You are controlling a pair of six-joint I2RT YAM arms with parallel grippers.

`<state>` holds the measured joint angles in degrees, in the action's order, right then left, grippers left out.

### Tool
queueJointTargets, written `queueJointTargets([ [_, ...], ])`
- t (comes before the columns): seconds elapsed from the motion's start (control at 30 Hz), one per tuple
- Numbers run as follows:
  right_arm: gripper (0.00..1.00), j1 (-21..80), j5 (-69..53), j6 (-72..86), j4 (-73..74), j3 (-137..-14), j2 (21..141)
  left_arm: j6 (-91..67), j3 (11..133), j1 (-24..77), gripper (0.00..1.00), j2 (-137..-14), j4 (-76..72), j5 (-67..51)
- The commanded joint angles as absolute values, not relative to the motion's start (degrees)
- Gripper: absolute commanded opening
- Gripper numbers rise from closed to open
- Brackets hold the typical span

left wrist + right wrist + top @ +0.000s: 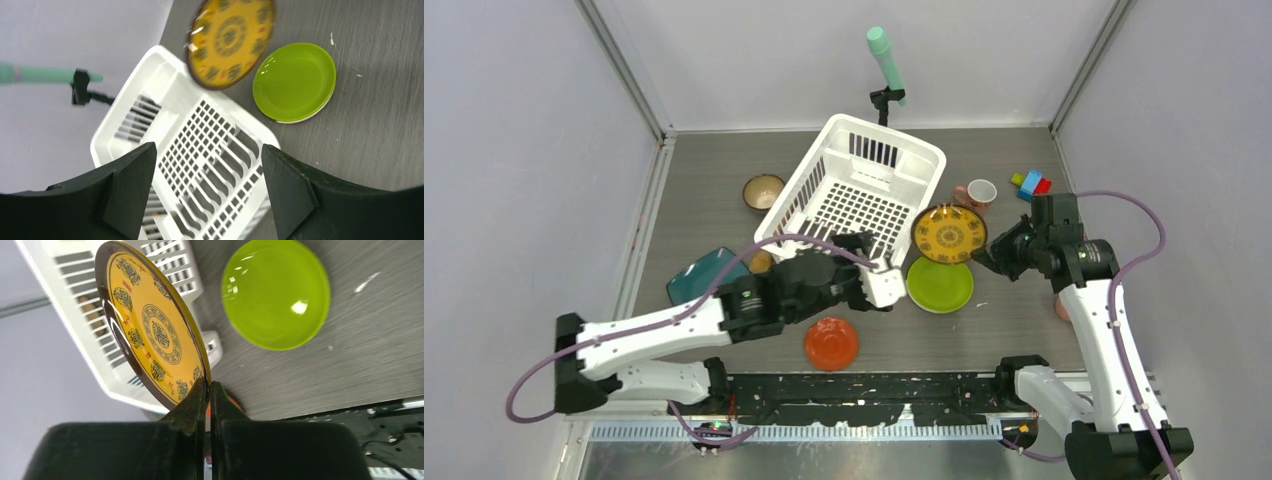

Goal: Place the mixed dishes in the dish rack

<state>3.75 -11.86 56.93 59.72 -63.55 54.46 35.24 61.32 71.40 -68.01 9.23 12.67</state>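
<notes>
Slippage is the chief hazard judged here. The round yellow plate with dark rim and printed medallions (pixel 150 335) is pinched only at its lower edge by the right gripper (pixel 207 387), whose fingers are pressed together on the rim, so it could be swung or dropped if jolted. It is held aloft, tilted on edge, just beside the right wall of the large white slotted plastic dish rack (pixel 799 195) and near the glossy lime-green round plate (pixel 940 285). The rack's rim could be struck and the light rack pushed askew. The left gripper (pixel 207 155) is held with fingers apart at the rack's near corner; contact cannot be told. No brand is seen, and the medallion marks cannot be read.
</notes>
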Motion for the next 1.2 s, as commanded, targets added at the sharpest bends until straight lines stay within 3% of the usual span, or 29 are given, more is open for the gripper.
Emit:
queueJointTargets([
  [0.0, 0.00, 3.78, -2.39, 56.97, 57.07, -58.01, 50.58, 16.27, 57.48, 71.41, 0.81, -55.80, 12.98, 24.65],
  [0.13, 0.00, 3.78, -2.03, 57.01, 52.61, -49.67, 48.76, -6.10, 58.98, 71.31, 0.80, -50.59, 29.62, 40.60],
  [0.37, 0.00, 3.78, -10.30, 57.98, 39.71, -39.66, 51.26, -26.15, 59.68, 69.67, 0.82, -50.04, 46.95, 48.23],
  [0.57, 0.00, 3.78, -11.63, 56.61, 35.62, -35.63, 56.15, -42.90, 56.52, 59.83, 0.82, -51.78, 57.53, 43.80],
  [0.77, 0.01, 3.77, -11.50, 55.35, 33.34, -33.21, 57.33, -46.78, 46.58, 53.75, 0.82, -51.49, 51.77, 41.96],
  [0.83, 0.08, 3.73, -11.36, 54.37, 33.52, -32.47, 57.27, -48.68, 44.14, 50.38, 0.82, -53.16, 49.62, 39.19],
  [0.9, 0.27, 3.76, -11.68, 53.16, 33.94, -32.10, 56.70, -51.28, 42.64, 48.12, 0.82, -55.80, 49.28, 38.70],
  [0.93, 0.45, 3.77, -11.60, 53.03, 34.39, -32.00, 55.88, -51.63, 42.17, 47.79, 0.83, -57.01, 48.78, 38.91],
  [1.0, 0.63, 3.76, -11.45, 52.80, 34.87, -31.84, 54.24, -52.08, 41.22, 47.73, 0.84, -59.22, 47.66, 40.14],
  [1.17, 0.69, 3.76, -10.22, 51.51, 37.49, -33.80, 51.00, -51.56, 38.26, 47.72, 0.80, -62.72, 42.46, 43.77],
])
